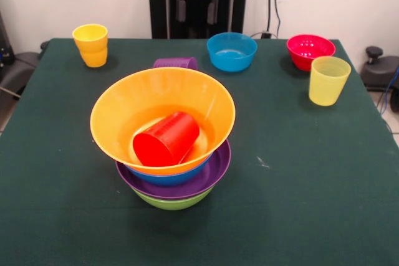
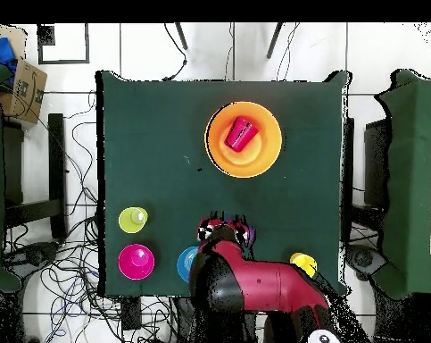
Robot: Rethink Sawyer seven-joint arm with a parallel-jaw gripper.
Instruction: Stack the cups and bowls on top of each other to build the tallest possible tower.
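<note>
The tower [image 1: 171,172] stands mid-table: a green bowl [image 1: 174,202] at the bottom, then purple [image 1: 215,169], blue [image 1: 168,177] and the wide orange bowl [image 1: 134,107] on top. A red cup [image 1: 166,139] lies on its side inside the orange bowl, and shows in the overhead view [image 2: 241,134]. A purple cup [image 1: 176,63] sits just behind the tower. An orange-yellow cup [image 1: 91,44] stands far left and a pale yellow cup [image 1: 328,80] at the right. A small blue bowl [image 1: 232,51] and a red-pink bowl [image 1: 310,50] sit at the far side. My gripper [image 2: 224,225] hovers near the purple cup [image 2: 247,234], away from the tower.
The black pedestal [image 1: 199,4] stands behind the table's far edge. The red arm [image 2: 254,286] covers part of the small blue bowl [image 2: 186,262] in the overhead view. Chairs and cables surround the table. Green cloth [image 1: 312,185] lies bare right of the tower.
</note>
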